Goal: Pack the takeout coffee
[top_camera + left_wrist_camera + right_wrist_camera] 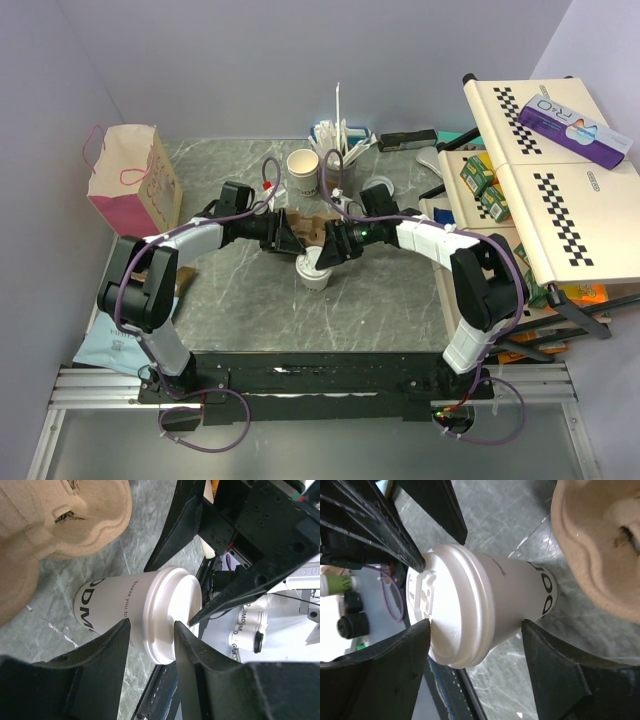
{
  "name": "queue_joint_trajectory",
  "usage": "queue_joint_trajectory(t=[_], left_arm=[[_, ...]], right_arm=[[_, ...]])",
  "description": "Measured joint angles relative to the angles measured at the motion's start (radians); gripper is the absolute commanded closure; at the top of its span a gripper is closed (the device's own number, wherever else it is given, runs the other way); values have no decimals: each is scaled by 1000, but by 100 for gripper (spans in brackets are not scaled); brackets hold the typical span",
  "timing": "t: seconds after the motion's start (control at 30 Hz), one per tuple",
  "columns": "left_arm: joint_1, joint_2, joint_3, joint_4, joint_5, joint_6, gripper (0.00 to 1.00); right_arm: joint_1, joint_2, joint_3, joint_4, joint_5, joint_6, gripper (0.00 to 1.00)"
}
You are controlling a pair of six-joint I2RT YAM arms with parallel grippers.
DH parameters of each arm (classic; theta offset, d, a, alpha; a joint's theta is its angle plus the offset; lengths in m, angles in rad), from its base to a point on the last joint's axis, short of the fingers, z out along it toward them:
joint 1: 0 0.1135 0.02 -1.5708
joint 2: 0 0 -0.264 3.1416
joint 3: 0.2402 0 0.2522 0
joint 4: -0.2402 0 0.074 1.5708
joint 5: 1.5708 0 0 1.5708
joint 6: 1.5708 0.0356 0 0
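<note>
Lettering "breeze you to" on takeout coffee [115, 605]; right fingers [395, 670] spread, left fingers [100, 670] unclear.

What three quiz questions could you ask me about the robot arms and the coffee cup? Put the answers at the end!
1. True or false: the lidded cup sits inside the cardboard tray.
2. Look at the left gripper and the right gripper. How many have a finger on each side of that cup? A) none B) one C) both
3. Behind the tray stands an open cup. What is it missing?

Key
1. False. It stands on the table, beside the tray.
2. C
3. A lid
</note>
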Motion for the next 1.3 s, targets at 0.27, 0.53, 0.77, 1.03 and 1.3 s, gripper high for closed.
queue_joint_trajectory(t=[0.27, 0.53, 0.77, 1.03, 1.3], left_arm=[[0, 1, 0, -9, 0, 4, 54], [0, 4, 2, -20, 0, 8, 58], [1, 6, -1, -1, 2, -4, 61], [26, 33, -23, 77, 40, -70, 63], [33, 40, -66, 179, 79, -133, 62]], right_arm=[[-8, 0, -11, 31, -41, 32, 31], [-17, 0, -19, 52, -69, 67, 25], [-18, 1, -16, 47, -76, 68, 29], [-18, 8, -15, 50, -88, 70, 34], [-31, 24, -52, 130, -146, 138, 36]])
